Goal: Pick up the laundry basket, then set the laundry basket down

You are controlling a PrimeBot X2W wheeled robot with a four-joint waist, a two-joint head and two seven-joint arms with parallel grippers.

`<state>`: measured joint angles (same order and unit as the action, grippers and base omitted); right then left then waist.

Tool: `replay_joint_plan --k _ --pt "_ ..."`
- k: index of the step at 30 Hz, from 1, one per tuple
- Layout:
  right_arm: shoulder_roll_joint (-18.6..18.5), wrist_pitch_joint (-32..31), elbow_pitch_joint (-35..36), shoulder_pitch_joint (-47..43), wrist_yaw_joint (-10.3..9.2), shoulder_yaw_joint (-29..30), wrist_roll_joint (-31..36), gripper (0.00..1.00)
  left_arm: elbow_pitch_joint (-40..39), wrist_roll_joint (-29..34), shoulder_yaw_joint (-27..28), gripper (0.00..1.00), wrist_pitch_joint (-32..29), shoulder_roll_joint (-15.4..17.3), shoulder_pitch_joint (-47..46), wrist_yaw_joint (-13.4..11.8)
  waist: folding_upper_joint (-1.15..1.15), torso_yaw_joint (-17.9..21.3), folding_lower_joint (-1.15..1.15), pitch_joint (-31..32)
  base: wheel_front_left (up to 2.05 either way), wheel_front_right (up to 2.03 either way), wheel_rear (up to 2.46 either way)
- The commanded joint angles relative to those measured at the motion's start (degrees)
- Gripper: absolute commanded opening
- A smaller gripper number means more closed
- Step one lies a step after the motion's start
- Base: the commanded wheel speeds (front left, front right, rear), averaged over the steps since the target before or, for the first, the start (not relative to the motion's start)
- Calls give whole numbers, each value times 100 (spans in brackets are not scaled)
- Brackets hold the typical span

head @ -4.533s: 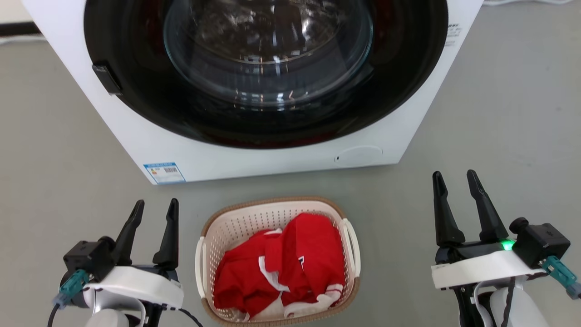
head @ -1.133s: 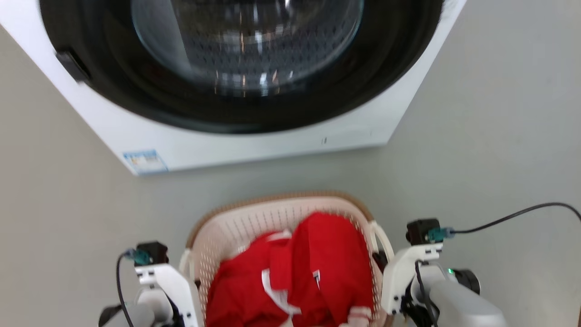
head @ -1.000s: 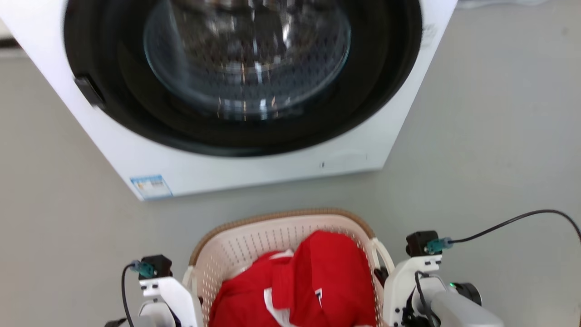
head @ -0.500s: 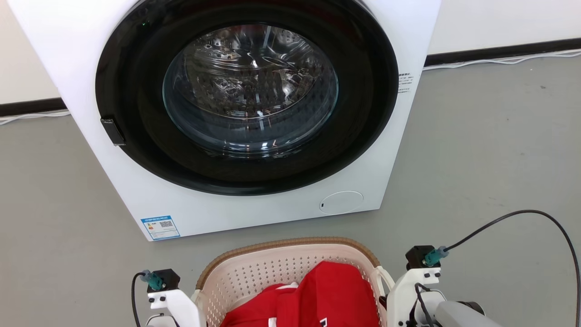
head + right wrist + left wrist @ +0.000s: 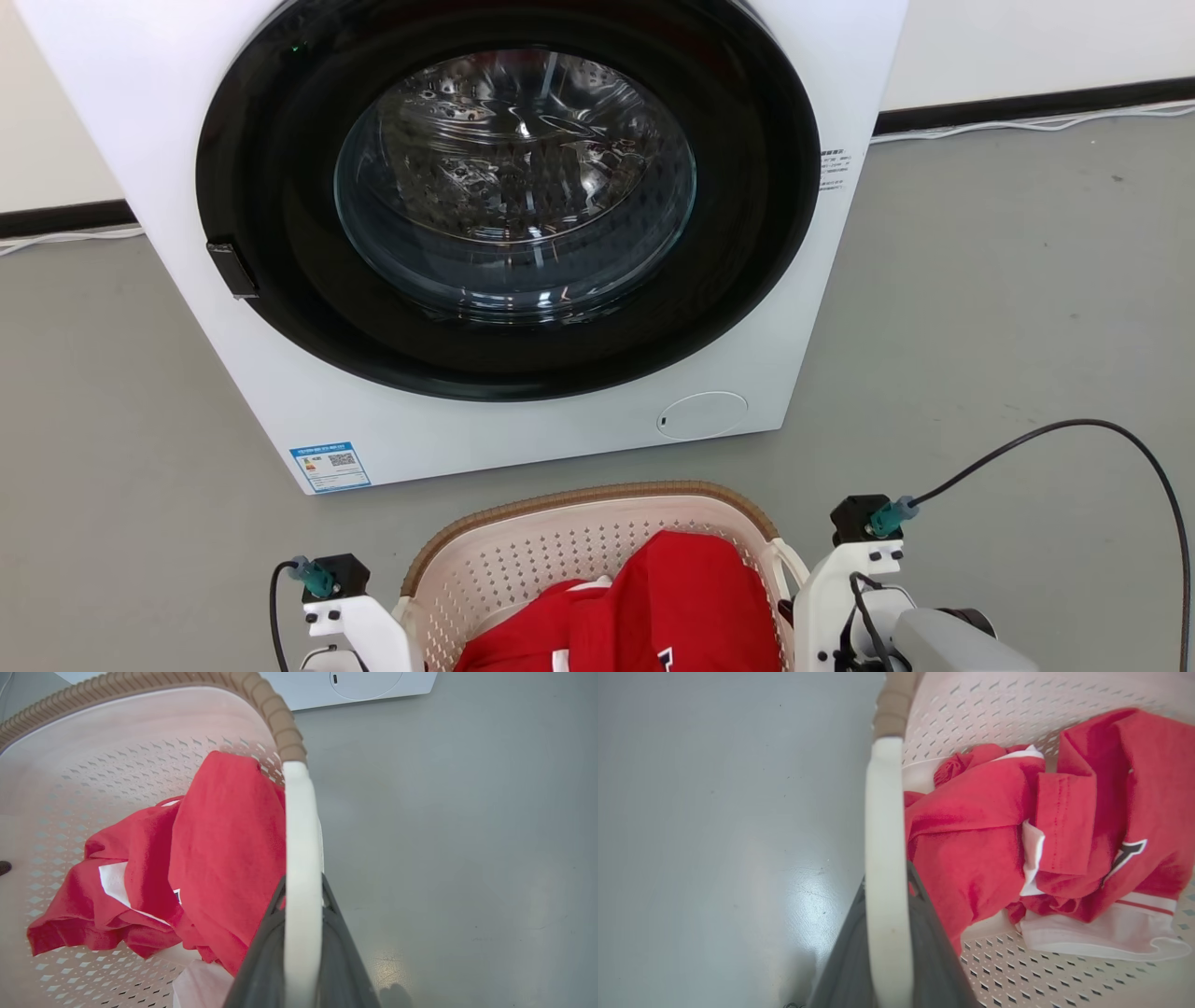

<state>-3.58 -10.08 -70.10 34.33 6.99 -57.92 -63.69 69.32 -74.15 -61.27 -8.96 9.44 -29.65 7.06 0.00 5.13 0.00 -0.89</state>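
Clasping the laundry basket (image 5: 597, 495) just before the washing machine (image 5: 513, 434) with left gripper (image 5: 886, 879) and right gripper (image 5: 302, 881); fingers (image 5: 345, 961) pinched on its white side handles (image 5: 885, 812); carrying red clothes (image 5: 691, 597).

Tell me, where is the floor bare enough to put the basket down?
Bare grey floor lies right of the washing machine and left of it. The strip between it and the laundry basket is tight, and a black cable loops over the right side.
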Motion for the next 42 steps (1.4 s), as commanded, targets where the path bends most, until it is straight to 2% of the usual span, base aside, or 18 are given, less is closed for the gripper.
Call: replay_joint_plan --k 1,16,21,31,42 --pt "70 76 76 149 50 -69 -95 0 -91 -34 84 0 57 48 -189 43 0 -3 0 1 0 0 0" --pt "70 138 20 185 50 -280 -322 0 -59 -125 15 0 152 51 -185 43 0 -14 0 -39 0 0 0" --pt "70 253 38 250 50 -341 -370 0 -64 -107 -10 0 309 85 -270 43 0 -29 0 -246 0 0 0" --pt "70 822 66 682 50 -377 -400 0 -279 -55 -17 0 759 302 -701 43 0 -156 0 -1236 0 0 0" --pt "70 1805 -80 1195 50 -312 -484 0 -507 50 -21 0 1741 629 -1347 43 0 -285 0 -2732 0 0 0"
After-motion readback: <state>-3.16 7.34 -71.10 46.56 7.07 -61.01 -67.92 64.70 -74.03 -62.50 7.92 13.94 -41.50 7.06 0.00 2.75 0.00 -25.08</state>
